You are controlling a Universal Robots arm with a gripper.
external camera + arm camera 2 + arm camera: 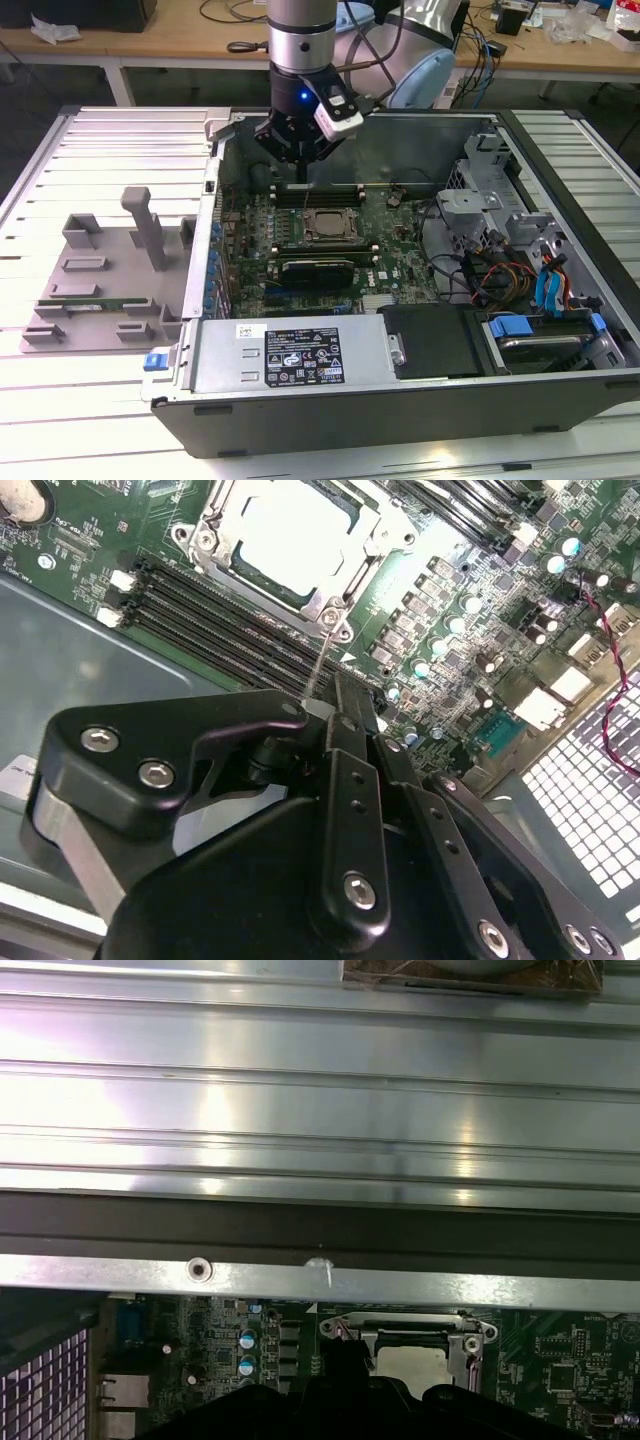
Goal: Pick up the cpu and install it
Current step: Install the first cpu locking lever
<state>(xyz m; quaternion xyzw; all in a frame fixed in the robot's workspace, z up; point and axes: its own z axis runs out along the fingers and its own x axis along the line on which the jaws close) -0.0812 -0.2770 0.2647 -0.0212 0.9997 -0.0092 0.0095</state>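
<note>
Fingers pressing together, nothing visible between them, gripper hovering above the motherboard near the far wall of the open computer case. Sitting in the socket just beyond the fingertips: the cpu, with memory slots running alongside.

Seeing my arm as silver-grey cylinder with pale blue-grey joint cover behind it. Black wrist collar showing small blue light. White camera block sitting clipped at its side. Pincer showing matte black, angular linkages; in second wrist view, pincer body carrying silver screw heads and small bolt holes.
</note>
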